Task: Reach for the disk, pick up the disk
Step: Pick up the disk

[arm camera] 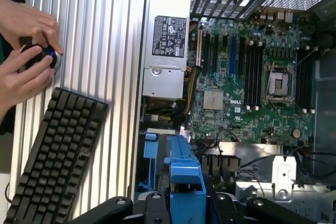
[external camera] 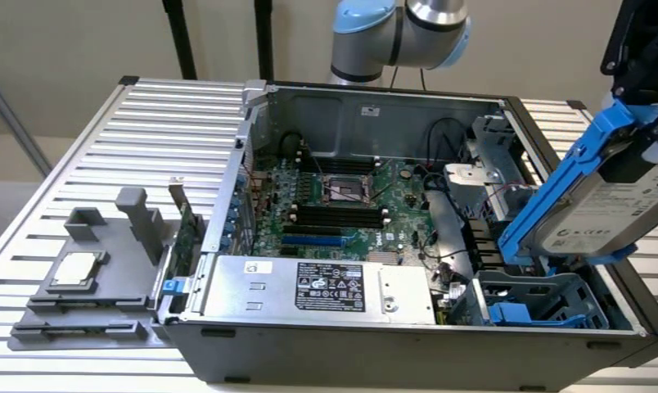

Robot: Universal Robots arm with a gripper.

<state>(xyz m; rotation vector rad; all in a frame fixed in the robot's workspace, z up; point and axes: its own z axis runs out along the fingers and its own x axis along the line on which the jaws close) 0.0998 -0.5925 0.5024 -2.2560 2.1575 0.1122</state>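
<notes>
The disk (external camera: pixel 607 209), a silver-grey drive with a white label in bright blue rails, hangs tilted above the open case at the exterior view's right, lifted out over the drive cage (external camera: pixel 537 299). My gripper (external camera: pixel 648 123) comes down from above and is shut on the disk's upper end. In the wrist view the blue rail (arm camera: pixel 184 174) runs between my black fingers (arm camera: pixel 153 205), with the gripper (arm camera: pixel 185 203) closed around it.
The open computer case (external camera: pixel 416 344) holds the motherboard (external camera: pixel 340 205) and a silver power supply box (external camera: pixel 318 286) with a black label. A grey fixture (external camera: pixel 89 278) carrying a square CPU chip lies at the exterior view's left. A keyboard (arm camera: pixel 52 156) and a person's hands (arm camera: pixel 23 51) lie beside the case.
</notes>
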